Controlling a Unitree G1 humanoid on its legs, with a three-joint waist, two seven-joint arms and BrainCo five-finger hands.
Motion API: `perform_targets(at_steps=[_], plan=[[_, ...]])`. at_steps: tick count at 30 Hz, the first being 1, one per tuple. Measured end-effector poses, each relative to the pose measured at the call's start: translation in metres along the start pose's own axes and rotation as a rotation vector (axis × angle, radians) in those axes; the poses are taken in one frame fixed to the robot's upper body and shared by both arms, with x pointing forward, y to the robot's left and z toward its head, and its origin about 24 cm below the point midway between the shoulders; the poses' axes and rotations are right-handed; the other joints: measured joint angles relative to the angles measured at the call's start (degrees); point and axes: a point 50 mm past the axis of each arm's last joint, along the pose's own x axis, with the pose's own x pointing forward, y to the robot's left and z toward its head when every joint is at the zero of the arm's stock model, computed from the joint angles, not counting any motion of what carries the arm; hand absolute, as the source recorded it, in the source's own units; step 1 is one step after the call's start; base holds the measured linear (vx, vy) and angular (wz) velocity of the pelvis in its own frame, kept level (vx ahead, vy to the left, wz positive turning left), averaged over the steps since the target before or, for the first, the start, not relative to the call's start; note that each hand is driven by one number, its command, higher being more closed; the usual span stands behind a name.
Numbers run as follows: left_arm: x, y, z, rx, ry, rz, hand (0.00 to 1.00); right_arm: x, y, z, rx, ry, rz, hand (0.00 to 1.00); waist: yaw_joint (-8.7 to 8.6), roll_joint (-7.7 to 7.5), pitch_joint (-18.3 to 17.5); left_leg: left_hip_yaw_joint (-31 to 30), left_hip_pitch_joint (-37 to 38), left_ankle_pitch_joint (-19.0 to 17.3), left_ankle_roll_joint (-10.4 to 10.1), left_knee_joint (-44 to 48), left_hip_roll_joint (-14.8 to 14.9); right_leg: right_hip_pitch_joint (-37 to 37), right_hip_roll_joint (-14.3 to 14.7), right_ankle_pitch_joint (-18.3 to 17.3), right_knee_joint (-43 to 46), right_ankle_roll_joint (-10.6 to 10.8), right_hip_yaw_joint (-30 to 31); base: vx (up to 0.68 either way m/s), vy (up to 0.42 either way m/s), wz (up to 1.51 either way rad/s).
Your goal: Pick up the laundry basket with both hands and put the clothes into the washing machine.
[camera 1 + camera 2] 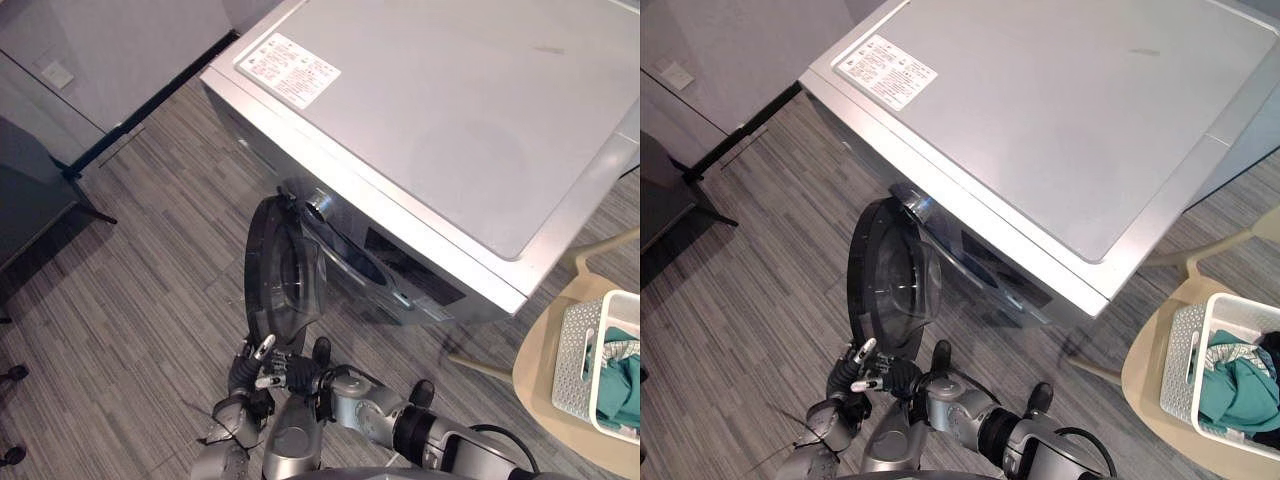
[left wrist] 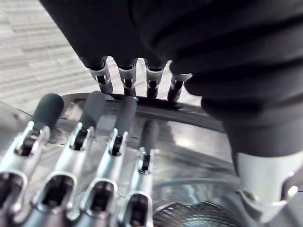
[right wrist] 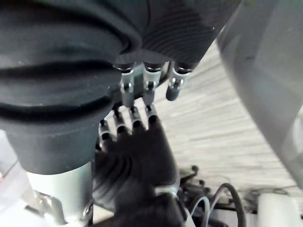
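Although the round dark door (image 1: 275, 265) of the silver-grey washing machine (image 1: 450, 120) stands open, left hand (image 1: 243, 372) and right hand (image 1: 296, 374) hover straight-fingered beside it; the white perforated laundry basket (image 1: 575, 352) sits unlifted.

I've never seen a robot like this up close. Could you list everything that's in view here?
washing machine: one, silver-grey, centre of the scene
door: one, dark and round, standing open at the machine's front
label: one, white, on the machine's top near a corner
laundry basket: one, white, on the chair at the far right
clothes: a heap, teal, inside the basket
chair: one, beige, right of the machine
floor: grey planks, all around
left hand: one, silver with dark tips, fingers straight, by the door's lower rim
right hand: one, same colours, open, fingertips at the door's rim beside the left hand
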Motion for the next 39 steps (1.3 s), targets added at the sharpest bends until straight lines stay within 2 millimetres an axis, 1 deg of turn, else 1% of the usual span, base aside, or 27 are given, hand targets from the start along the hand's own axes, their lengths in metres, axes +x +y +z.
perform_targets(at_steps=[1,3,4,6,9,10,12,13,14,16,18,19,21,23,24,25,27,28,29,30,31,32,34,35,36,37,39], plan=[[-0.001,0.000,0.009,0.001,-0.039,-0.003,0.00,0.000,-0.002,0.002,0.006,-0.012,-0.007,0.00,0.07,-0.13,-0.07,-0.04,0.04,-0.03,-0.04,-0.06,0.01,0.00,0.00,-0.04,-0.06,-0.03,-0.01,-0.07,0.004,0.03],[-0.006,0.001,0.055,0.051,-0.267,-0.004,0.00,-0.007,-0.019,0.005,0.035,-0.045,-0.064,0.00,-0.22,-0.56,-0.30,-0.09,0.48,-0.24,-0.33,-0.16,0.08,0.52,0.10,-0.03,-0.32,-0.05,0.02,-0.05,-0.002,0.00],[-0.008,0.003,0.069,0.076,-0.336,-0.006,0.00,-0.011,-0.027,0.003,0.044,-0.057,-0.094,0.00,-0.41,-0.71,-0.66,0.03,0.71,-0.24,-0.33,-0.23,0.07,0.74,0.20,-0.01,-0.50,-0.07,0.13,-0.03,-0.006,-0.04],[-0.010,0.008,0.082,0.133,-0.392,-0.057,0.00,-0.024,-0.047,-0.010,0.053,-0.045,-0.162,0.00,-0.78,-0.92,-2.39,0.43,0.98,-0.22,-0.32,-0.68,0.07,0.65,0.37,0.14,-0.76,0.09,0.48,0.01,-0.010,-0.08],[-0.010,0.007,0.083,0.206,-0.356,-0.192,0.00,-0.035,-0.059,-0.025,0.041,-0.005,-0.184,0.00,-1.15,-1.44,-3.33,1.97,2.09,0.00,0.00,-1.18,0.16,0.69,0.47,0.26,-0.93,0.10,1.84,0.04,-0.007,-0.24],[-0.011,0.003,0.079,0.258,-0.324,-0.267,0.00,-0.038,-0.059,-0.031,0.041,0.011,-0.183,0.00,-1.76,-1.66,-4.00,2.50,2.24,0.00,-0.01,-1.19,0.18,0.70,0.58,0.59,-1.26,0.07,2.31,0.05,0.001,-0.24],[-0.010,-0.002,0.075,0.309,-0.283,-0.335,0.00,-0.038,-0.056,-0.036,0.045,0.025,-0.170,0.00,-2.31,-1.99,-4.51,3.60,2.87,-0.02,0.01,-1.44,0.56,0.73,1.02,1.41,-2.33,-0.14,3.58,0.06,-0.007,-0.35],[-0.010,-0.003,0.075,0.316,-0.280,-0.345,0.00,-0.037,-0.056,-0.036,0.045,0.029,-0.165,0.00,-2.33,-2.01,-4.53,4.07,2.99,-0.03,0.00,-1.45,0.72,0.73,1.17,1.58,-2.61,-0.19,3.93,0.02,-0.027,-0.35],[-0.009,-0.004,0.075,0.362,-0.270,-0.347,0.00,-0.037,-0.056,-0.039,0.031,0.053,-0.159,0.00,-2.28,-2.00,-4.53,4.59,3.35,-0.03,-0.01,-1.54,1.12,0.72,1.36,1.67,-2.72,-0.23,4.51,0.01,-0.024,-0.27],[-0.013,-0.005,0.076,0.414,-0.267,-0.340,0.00,-0.034,-0.057,-0.043,0.023,0.087,-0.172,0.00,-1.84,-2.00,-4.55,5.29,4.00,-0.06,-0.05,-1.68,1.21,0.86,1.65,1.72,-2.71,-0.31,5.05,0.00,-0.012,-0.18],[-0.027,-0.010,0.085,0.434,-0.320,-0.345,0.00,-0.029,-0.056,-0.043,0.028,0.114,-0.177,0.00,-1.56,-1.93,-4.62,5.49,4.06,-0.08,-0.08,-1.67,1.55,0.86,2.01,1.94,-2.94,-0.58,5.22,-0.02,-0.003,-0.07],[-0.030,-0.011,0.088,0.427,-0.335,-0.347,0.00,-0.028,-0.056,-0.043,0.030,0.119,-0.178,0.00,-1.37,-1.84,-4.67,5.50,4.06,-0.08,-0.08,-1.65,1.63,0.90,2.07,2.06,-3.05,-0.65,5.22,-0.03,0.001,-0.04],[-0.036,-0.019,0.099,0.415,-0.393,-0.377,0.00,-0.026,-0.057,-0.044,0.041,0.138,-0.191,0.00,-0.05,-0.99,-5.12,4.81,3.70,-0.06,-0.07,-1.35,1.63,1.72,2.19,2.52,-4.06,-0.61,4.38,-0.04,0.013,0.19],[-0.042,-0.027,0.107,0.395,-0.439,-0.406,0.00,-0.023,-0.059,-0.042,0.046,0.149,-0.208,0.00,0.33,-0.27,-5.50,2.29,1.99,-0.05,-0.06,-0.81,1.24,1.78,2.09,2.75,-4.59,-0.54,2.37,-0.05,0.017,0.48],[-0.044,-0.031,0.111,0.363,-0.459,-0.430,0.00,-0.020,-0.060,-0.038,0.049,0.146,-0.216,0.00,0.53,0.18,-5.56,0.95,0.75,0.16,-0.43,-0.83,1.09,1.60,2.04,2.81,-4.72,-0.52,1.03,-0.06,0.010,0.73],[-0.045,-0.040,0.113,0.313,-0.472,-0.478,0.00,-0.018,-0.063,-0.032,0.068,0.134,-0.233,0.00,1.21,0.86,-5.45,-1.08,-0.65,0.62,-1.02,-1.03,1.00,1.58,1.99,2.82,-4.96,-0.50,-1.16,-0.05,0.000,0.77],[-0.045,-0.050,0.108,0.252,-0.448,-0.536,0.00,-0.016,-0.064,-0.024,0.070,0.120,-0.242,0.00,1.86,1.36,-5.26,-2.85,-1.85,1.15,-1.27,-1.18,0.98,1.58,1.98,2.81,-5.04,-0.49,-2.99,-0.06,-0.022,0.65],[-0.038,-0.063,0.086,0.173,-0.335,-0.614,0.00,-0.011,-0.063,-0.011,0.047,0.093,-0.248,0.00,3.32,1.79,-5.04,-4.05,-2.88,1.59,-1.66,-1.66,0.92,1.35,1.89,2.67,-4.88,-0.42,-4.68,-0.05,-0.028,0.51],[-0.032,-0.065,0.076,0.146,-0.276,-0.628,0.00,-0.009,-0.062,-0.006,0.038,0.083,-0.245,0.00,3.55,1.82,-5.04,-4.13,-3.32,1.75,-1.75,-1.74,0.92,0.96,1.81,2.48,-4.51,-0.45,-4.91,-0.03,-0.016,0.36],[-0.021,-0.066,0.048,0.106,-0.120,-0.633,0.00,-0.005,-0.057,0.003,0.023,0.054,-0.233,0.00,3.83,1.80,-5.04,-4.04,-4.00,2.01,-1.47,-1.86,0.89,-0.25,1.54,2.10,-3.46,-0.45,-4.84,0.00,0.000,0.00],[-0.011,-0.065,0.023,0.076,0.025,-0.618,0.00,-0.002,-0.053,0.011,0.020,0.031,-0.230,0.00,3.63,1.72,-4.96,-3.88,-4.72,2.39,-1.45,-2.02,0.74,-1.68,1.10,1.60,-2.09,-0.40,-4.62,-0.01,-0.014,-0.03],[-0.007,-0.064,0.015,0.070,0.069,-0.609,0.00,-0.001,-0.054,0.013,0.014,0.029,-0.238,0.00,3.35,1.63,-4.89,-3.83,-5.15,2.61,-1.29,-2.03,0.65,-2.41,0.90,1.38,-1.45,-0.39,-4.51,0.01,-0.023,-0.06],[0.008,-0.065,0.012,0.039,0.108,-0.585,0.00,-0.003,-0.057,0.009,0.028,0.033,-0.263,0.00,2.77,1.03,-3.81,-3.28,-5.50,3.06,-0.94,-2.01,0.53,-3.78,0.39,0.91,0.05,-0.50,-3.88,0.01,-0.032,-0.12],[0.018,-0.066,0.011,0.026,0.127,-0.566,0.00,-0.005,-0.060,0.010,0.035,0.023,-0.276,0.00,2.39,0.52,-2.99,-2.57,-5.59,3.54,-0.71,-2.01,0.56,-4.64,0.29,0.87,0.56,-0.56,-3.06,0.00,-0.036,-0.28],[0.028,-0.069,0.011,0.003,0.143,-0.547,0.00,-0.006,-0.062,0.012,0.048,0.009,-0.300,0.00,1.30,-0.01,-1.95,-1.87,-5.75,3.58,-0.68,-2.01,0.59,-5.39,0.27,0.91,0.79,-0.59,-2.24,-0.01,-0.034,-0.29],[0.032,-0.071,0.013,-0.006,0.139,-0.543,0.00,-0.006,-0.063,0.013,0.054,-0.001,-0.313,0.00,0.79,-0.22,-1.28,-1.56,-5.74,3.58,-0.67,-2.00,0.60,-5.59,0.24,0.93,0.91,-0.60,-1.88,-0.02,-0.025,-0.33],[0.042,-0.086,0.025,-0.040,0.116,-0.563,0.00,-0.010,-0.074,0.017,0.059,-0.026,-0.373,0.00,-0.77,-1.70,0.51,0.09,-5.97,3.58,-0.67,-2.02,0.85,-7.21,0.38,1.43,0.95,-0.72,0.01,-0.03,-0.025,-0.36]])
